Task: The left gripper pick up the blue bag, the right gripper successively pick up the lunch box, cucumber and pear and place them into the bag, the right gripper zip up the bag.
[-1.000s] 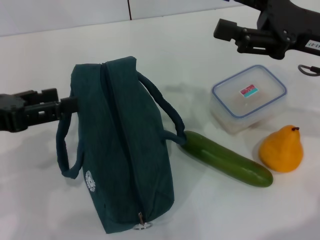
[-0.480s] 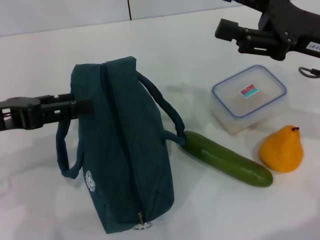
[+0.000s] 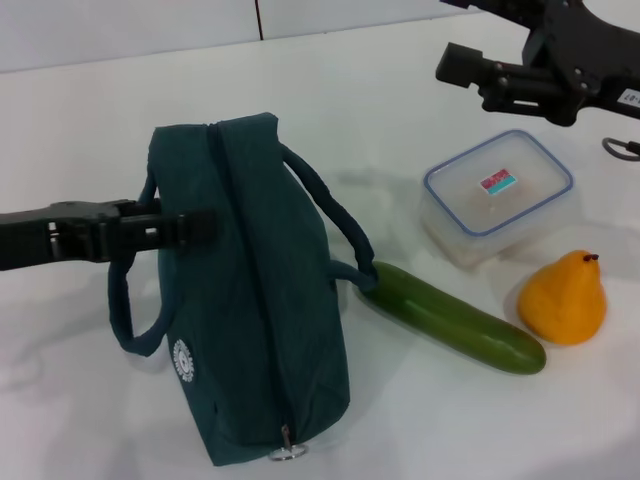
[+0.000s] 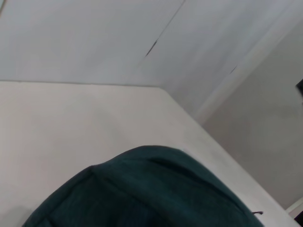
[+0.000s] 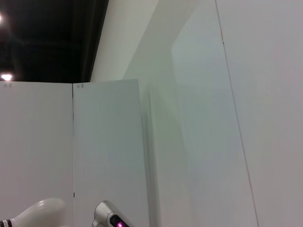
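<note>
Reaching in level from the robot's left, the left gripper [image 3: 190,228] has its fingertips over the upper side panel of the blue bag [image 3: 255,310], just beside the zipper line that runs along the bag's top. Whether its jaws are released or clenched cannot be told, since the fingers show edge-on as one dark bar against the fabric. One padded handle [image 3: 130,305] loops down below the gripper's fingers, on the side of the bag toward the arm; the other handle [image 3: 335,220] arcs off the far side of the bag, away from those jaws. The bag stands upright on the white table [image 3: 90,110], with its round white logo [image 3: 181,361] low on the near panel and the metal ring pull [image 3: 286,450] at the zipper's near end. In the left wrist view only the rounded teal top of the bag [image 4: 151,194] fills the lower part.

The right gripper [image 3: 452,66] hangs high at the robot's right, well apart from the bag; its fingers lie close together, holding nothing. Below its jaws, and a little nearer the robot, sits the lunch box [image 3: 497,195], lid on. Nearer still lies the pear [image 3: 563,300], stem up, and beside it the cucumber [image 3: 452,317], whose far tip touches the bag's second handle.
</note>
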You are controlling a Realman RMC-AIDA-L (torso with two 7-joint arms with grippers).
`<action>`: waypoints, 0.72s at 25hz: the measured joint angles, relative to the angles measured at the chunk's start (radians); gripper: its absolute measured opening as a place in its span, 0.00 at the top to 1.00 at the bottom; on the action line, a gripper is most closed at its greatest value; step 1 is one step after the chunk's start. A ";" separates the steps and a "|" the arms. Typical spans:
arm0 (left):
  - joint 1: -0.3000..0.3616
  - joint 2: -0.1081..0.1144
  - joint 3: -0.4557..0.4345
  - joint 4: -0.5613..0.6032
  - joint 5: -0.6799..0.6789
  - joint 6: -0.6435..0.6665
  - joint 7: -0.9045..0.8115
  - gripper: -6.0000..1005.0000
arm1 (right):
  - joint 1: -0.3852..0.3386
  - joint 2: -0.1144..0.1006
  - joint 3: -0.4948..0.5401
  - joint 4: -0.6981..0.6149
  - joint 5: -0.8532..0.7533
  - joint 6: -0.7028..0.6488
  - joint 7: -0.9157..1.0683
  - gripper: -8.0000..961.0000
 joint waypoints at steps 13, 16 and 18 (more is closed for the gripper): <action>-0.080 0.012 -0.008 -0.135 0.008 -0.017 0.014 0.20 | -0.015 -0.004 0.015 0.000 -0.001 -0.002 -0.006 0.10; -0.102 0.013 -0.036 -0.179 0.008 -0.013 0.043 0.20 | -0.018 -0.005 0.015 -0.001 -0.001 -0.002 -0.016 0.10; -0.109 0.013 -0.052 -0.199 0.005 -0.011 0.067 0.20 | -0.019 -0.006 0.015 -0.001 -0.001 -0.002 -0.022 0.10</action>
